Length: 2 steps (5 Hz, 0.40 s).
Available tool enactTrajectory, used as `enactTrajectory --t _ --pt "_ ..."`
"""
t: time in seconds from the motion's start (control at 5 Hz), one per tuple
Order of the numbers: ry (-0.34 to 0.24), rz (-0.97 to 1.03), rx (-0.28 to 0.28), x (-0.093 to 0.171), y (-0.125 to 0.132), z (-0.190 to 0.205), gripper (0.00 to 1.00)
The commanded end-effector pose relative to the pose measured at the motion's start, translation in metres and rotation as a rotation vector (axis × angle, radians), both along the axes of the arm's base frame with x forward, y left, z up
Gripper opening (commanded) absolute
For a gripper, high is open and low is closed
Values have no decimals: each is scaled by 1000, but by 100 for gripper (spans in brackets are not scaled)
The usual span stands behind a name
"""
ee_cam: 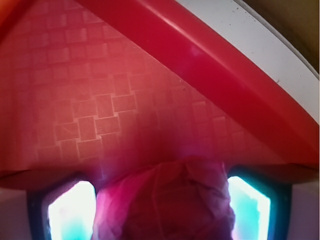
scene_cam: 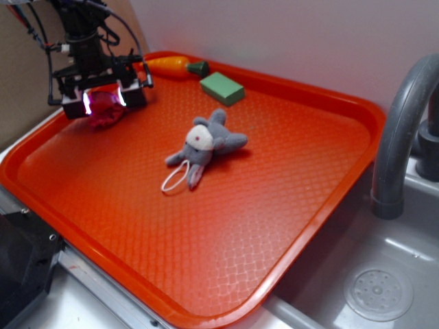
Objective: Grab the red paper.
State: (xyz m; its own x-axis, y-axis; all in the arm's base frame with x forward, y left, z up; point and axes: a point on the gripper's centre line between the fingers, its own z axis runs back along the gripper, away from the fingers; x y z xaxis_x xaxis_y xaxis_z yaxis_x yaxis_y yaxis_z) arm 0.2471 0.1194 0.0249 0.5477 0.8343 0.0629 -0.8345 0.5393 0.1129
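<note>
Your claw [scene_cam: 104,101] sits around the red paper [ee_cam: 167,202], jaws touching it; next, lift it gently.

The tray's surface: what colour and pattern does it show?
Orange-red, embossed with a basket-weave of small squares; the tray shows this best in the wrist view.

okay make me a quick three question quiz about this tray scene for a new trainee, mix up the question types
1. True or false: the red paper sits between the fingers of the gripper.
2. Which lies nearest the carrot? A) green block B) plush toy C) faucet
3. Fill in: the white loop on the plush toy lies on the ____.

Key
1. True; the wrist view shows the paper filling the gap between both fingers.
2. A
3. tray
</note>
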Motion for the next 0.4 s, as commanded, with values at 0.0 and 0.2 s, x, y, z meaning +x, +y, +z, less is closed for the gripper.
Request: enactTrajectory --t 0.0,0.2 --pt "-16 8 64 -5 0 13 0" --pt "-22 -67 49 -6 -13 42 0"
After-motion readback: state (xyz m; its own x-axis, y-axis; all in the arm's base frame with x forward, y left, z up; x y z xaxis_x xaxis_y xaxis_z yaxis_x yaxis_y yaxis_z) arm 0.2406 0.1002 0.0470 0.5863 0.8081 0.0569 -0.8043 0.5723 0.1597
